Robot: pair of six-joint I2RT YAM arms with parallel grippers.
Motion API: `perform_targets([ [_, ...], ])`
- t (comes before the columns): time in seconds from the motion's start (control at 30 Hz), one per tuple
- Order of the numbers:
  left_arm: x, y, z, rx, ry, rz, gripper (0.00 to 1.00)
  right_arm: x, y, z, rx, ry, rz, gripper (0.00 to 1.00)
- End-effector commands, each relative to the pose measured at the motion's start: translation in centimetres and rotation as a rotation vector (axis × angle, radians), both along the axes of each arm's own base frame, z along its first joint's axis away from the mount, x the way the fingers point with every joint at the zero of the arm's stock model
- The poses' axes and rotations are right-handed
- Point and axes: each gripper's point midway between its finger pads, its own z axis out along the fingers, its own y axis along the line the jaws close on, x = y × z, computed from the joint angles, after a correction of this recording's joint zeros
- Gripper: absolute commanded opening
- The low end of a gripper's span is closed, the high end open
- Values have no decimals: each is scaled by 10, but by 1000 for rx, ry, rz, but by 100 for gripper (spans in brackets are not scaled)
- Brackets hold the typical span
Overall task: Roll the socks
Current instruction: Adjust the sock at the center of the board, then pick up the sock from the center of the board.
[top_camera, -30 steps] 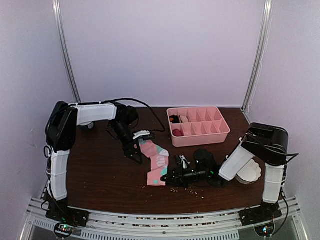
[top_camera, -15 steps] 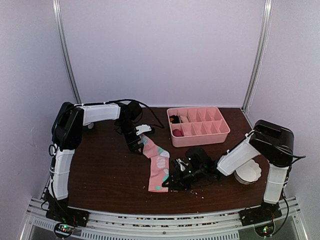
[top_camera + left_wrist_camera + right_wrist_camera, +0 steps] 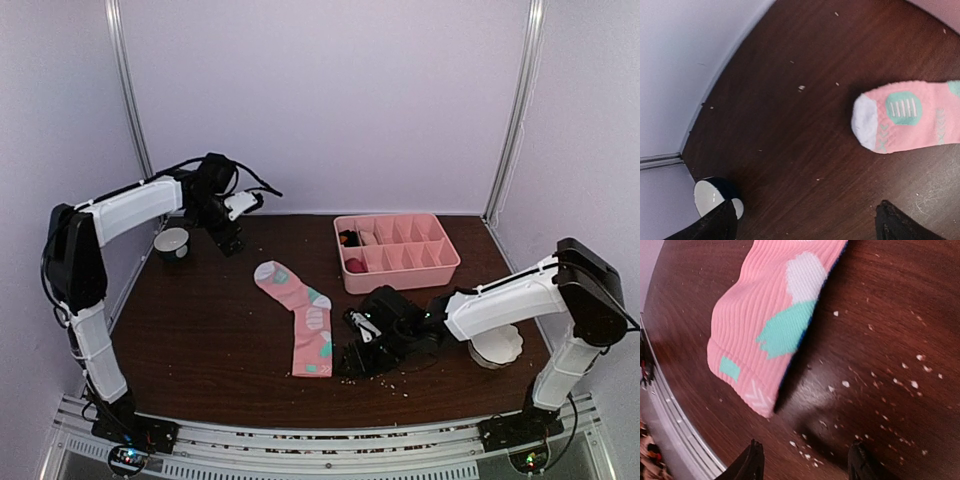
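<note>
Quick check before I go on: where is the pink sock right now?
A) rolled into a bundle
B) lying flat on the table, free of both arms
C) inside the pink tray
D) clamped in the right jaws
B: the pink sock lies stretched out on the table, the right gripper open just short of its cuff, the left gripper far off at the back.

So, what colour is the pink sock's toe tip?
White; the toe tip shows best in the left wrist view.

- Top view: high at the near edge, facing down over the whole table (image 3: 200, 340).
- Left wrist: close, down on the sock (image 3: 910, 120) toe.
- Right wrist: closer, on its cuff.
- All three share the sock.
</note>
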Motion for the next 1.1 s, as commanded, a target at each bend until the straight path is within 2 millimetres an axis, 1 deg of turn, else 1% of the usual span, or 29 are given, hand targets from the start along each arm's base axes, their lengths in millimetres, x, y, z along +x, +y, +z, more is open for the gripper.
perform_targets([
  [0.0, 9, 22, 25, -166, -1, 52, 98, 8, -41, 10, -180, -378, 99, 60],
  [0.03, 1, 17, 25, -217, 27, 16, 98, 11, -38, 23, -147, -487, 122, 63],
  [0.13, -30, -3, 26, -308, 63, -124, 98, 15, -28, 58, -68, -769, 222, 69],
  [0.2, -52, -13, 21, -362, 103, -189, 98, 12, -18, 71, -46, -892, 318, 69],
  [0.23, -60, -15, 19, -382, 123, -206, 98, 9, -13, 73, -47, -939, 379, 68],
  [0.27, -83, -21, 9, -427, 193, -262, 98, 1, 4, 70, -80, -1016, 547, 64],
  [0.37, -106, -23, -5, -446, 252, -320, 98, -10, 23, 60, -101, -1024, 704, 58],
  [0.47, -121, -24, -9, -461, 291, -362, 98, -17, 36, 50, -118, -1023, 813, 54],
  [0.57, -135, -25, -7, -474, 324, -412, 98, -22, 48, 42, -119, -1009, 891, 52],
  [0.67, -142, -24, -8, -471, 341, -434, 98, -20, 52, 30, -147, -999, 928, 49],
  [0.87, -150, -22, -10, -466, 345, -449, 98, -10, 54, 4, -187, -958, 932, 38],
  [1.0, -156, -20, -12, -455, 347, -466, 98, 0, 52, -6, -193, -933, 898, 33],
  [1.07, -158, -19, -10, -455, 346, -479, 98, 5, 51, -11, -200, -912, 892, 29],
])
